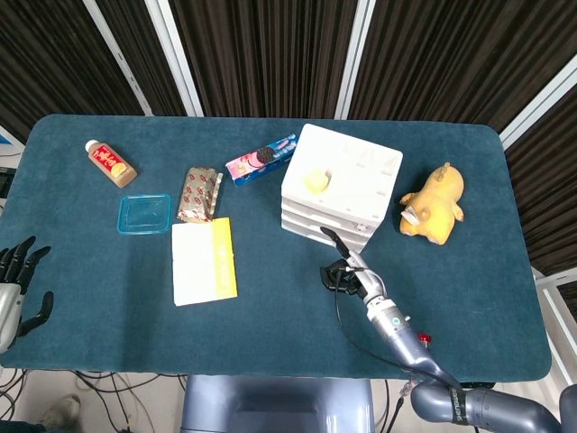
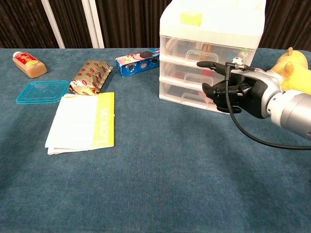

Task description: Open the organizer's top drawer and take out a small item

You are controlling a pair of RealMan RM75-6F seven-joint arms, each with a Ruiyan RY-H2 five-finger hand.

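On the blue felt surface, the boxy translucent white plastic organizer stands with drawers closed, the black right robot hand before it, fingers curled, one extended, holding nothing.

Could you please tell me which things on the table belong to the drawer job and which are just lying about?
Belonging to the job:
organizer, top drawer shut, small items visible inside
right hand, in front of the drawers

Just lying about:
yellow plush toy
cookie pack
snack wrapper
blue lid
booklet
bottle
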